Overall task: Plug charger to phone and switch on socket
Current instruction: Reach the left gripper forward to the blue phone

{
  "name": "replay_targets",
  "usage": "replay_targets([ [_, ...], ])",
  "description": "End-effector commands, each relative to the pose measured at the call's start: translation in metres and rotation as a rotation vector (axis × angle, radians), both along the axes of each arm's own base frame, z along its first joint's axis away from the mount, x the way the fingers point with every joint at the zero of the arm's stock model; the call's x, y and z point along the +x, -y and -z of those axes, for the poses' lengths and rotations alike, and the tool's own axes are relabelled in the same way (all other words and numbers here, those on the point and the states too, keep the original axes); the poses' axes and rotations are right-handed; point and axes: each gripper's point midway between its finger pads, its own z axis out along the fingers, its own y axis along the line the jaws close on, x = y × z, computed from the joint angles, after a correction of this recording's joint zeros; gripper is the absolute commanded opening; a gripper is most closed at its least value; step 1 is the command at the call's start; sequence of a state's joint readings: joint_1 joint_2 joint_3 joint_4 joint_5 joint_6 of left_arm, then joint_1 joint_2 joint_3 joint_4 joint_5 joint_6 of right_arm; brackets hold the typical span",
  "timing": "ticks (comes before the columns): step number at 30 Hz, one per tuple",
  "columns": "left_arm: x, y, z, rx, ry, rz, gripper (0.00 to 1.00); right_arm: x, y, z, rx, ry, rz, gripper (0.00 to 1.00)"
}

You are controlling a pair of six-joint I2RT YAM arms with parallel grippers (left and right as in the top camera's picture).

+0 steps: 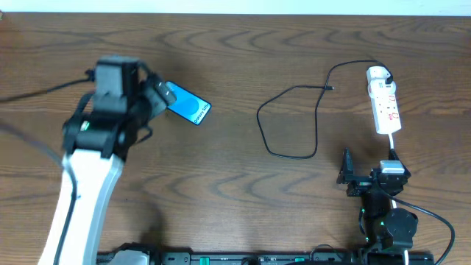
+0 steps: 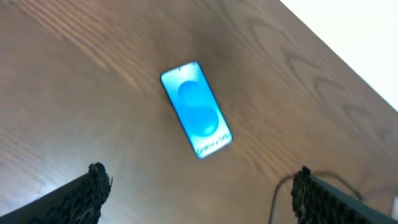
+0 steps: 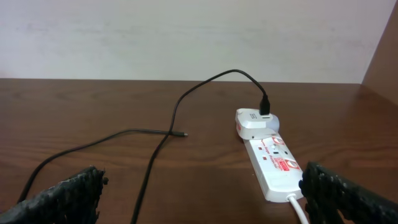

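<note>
The task seems to be at its first step, the reaching for the phone, and nothing is connected yet. The left end effector hovers above the phone with its fingers wide apart and holds nothing. The right end effector waits near the front edge of the desk, also fully open and empty, facing the power strip. The phone lies flat on the left part of the desk, slanted, with its bright blue screen up and small dark text near one end. The charger cable makes a loose loop in the middle, well apart from the phone. Its small plug lies free, and its other end sits in a white adapter on the strip. I think the next move needs a descent around the phone's long edges, aligned to its slant, because a flat phone gives little to grip.
</note>
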State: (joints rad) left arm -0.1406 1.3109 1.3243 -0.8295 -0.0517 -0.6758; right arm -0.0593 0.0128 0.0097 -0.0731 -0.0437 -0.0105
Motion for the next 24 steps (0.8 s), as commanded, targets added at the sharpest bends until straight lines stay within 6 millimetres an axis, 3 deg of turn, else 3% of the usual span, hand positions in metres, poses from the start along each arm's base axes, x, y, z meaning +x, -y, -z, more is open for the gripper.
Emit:
replay_targets([
  [1, 0.029, -0.011, 0.013, 0.054, -0.040, -0.126, 0.95, 0.000, 0.000, 0.001, 0.009, -0.002, 0.005, 0.99],
  [12, 0.080, 0.000, 0.087, -0.049, -0.127, -0.286, 0.94, 0.000, 0.000, 0.001, 0.009, -0.002, 0.005, 0.99],
  [24, 0.104, 0.008, 0.146, -0.049, -0.181, -0.311, 0.95, 0.000, 0.000, 0.001, 0.009, -0.002, 0.005, 0.99],
])
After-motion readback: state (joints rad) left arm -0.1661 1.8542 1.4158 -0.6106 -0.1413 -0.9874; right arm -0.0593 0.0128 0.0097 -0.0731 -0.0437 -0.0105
